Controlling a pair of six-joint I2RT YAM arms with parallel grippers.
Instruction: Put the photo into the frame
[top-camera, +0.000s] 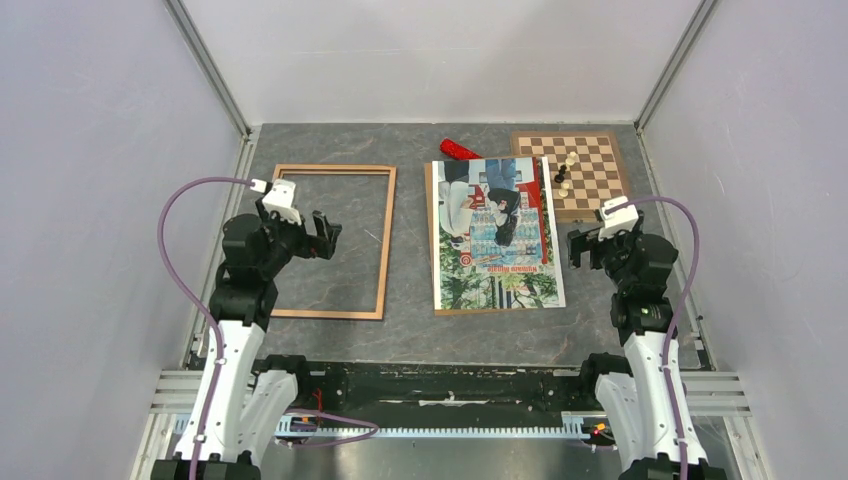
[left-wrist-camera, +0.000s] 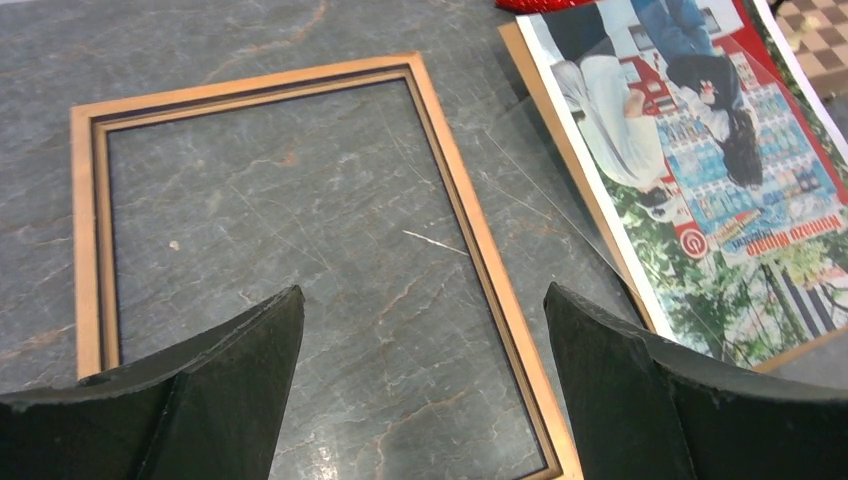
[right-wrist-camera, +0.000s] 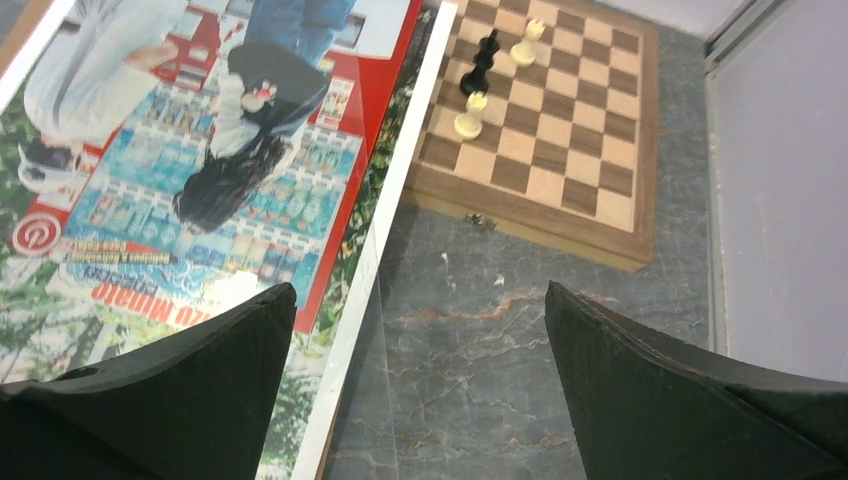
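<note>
The frame (top-camera: 386, 240), thin light brown wood, lies flat and empty on the grey table at the left; bare table shows through it. The photo (top-camera: 497, 235) lies face up to its right, resting on a brown panel (top-camera: 430, 232). My left gripper (top-camera: 333, 236) hovers open over the frame's opening near its right rail (left-wrist-camera: 455, 180), with nothing between its fingers (left-wrist-camera: 230, 370). My right gripper (top-camera: 578, 248) hangs open just beside the photo's right edge (right-wrist-camera: 385, 230), and it too is empty. In the left wrist view the photo (left-wrist-camera: 700, 170) shows at the upper right.
A wooden chessboard (top-camera: 585, 170) with a few pieces (right-wrist-camera: 480, 75) stands at the back right, touching the photo's far corner. A red object (top-camera: 460, 150) lies behind the photo. A clear sheet's edge (right-wrist-camera: 380, 330) shows along the photo's right side. Enclosure walls stand close on both sides.
</note>
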